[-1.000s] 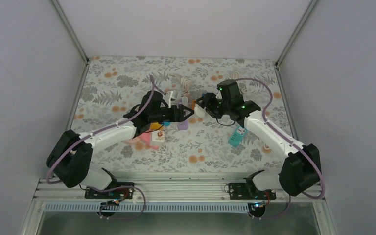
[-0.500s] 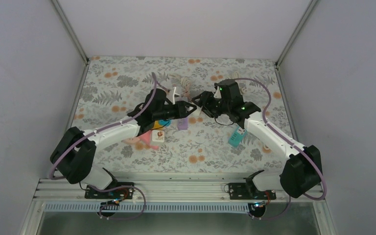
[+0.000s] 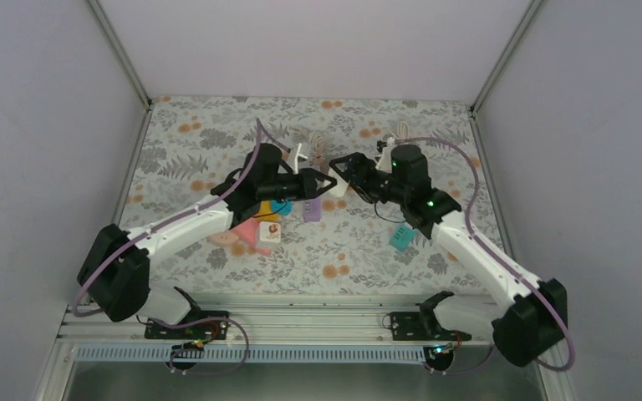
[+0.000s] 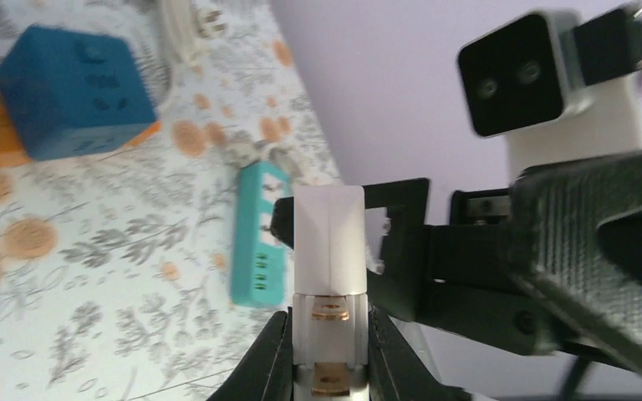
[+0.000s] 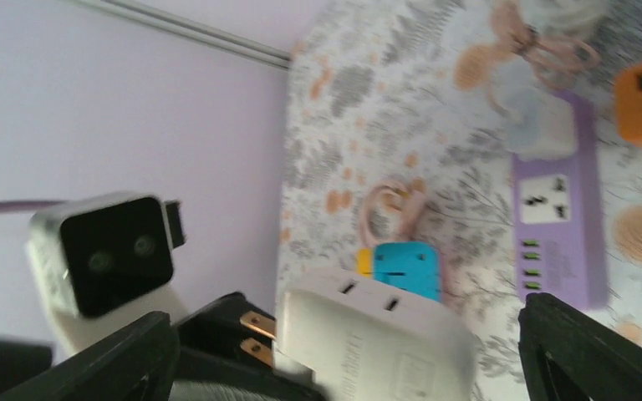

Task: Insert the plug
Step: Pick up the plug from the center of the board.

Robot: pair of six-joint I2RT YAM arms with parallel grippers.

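White plug, only one, is in the air close to the one purple power strip. The left gripper clamps it at its brass-prong end. Near the strip lie one teal power strip and one blue cube socket. The right gripper faces the left one, its fingers spread wide on both sides of the plug without touching it.

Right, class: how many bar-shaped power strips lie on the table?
3 for certain: a purple strip near the table's middle, a teal strip beside the right arm, and an orange strip under the blue cube. The pink object partly under the left arm may be a fourth.
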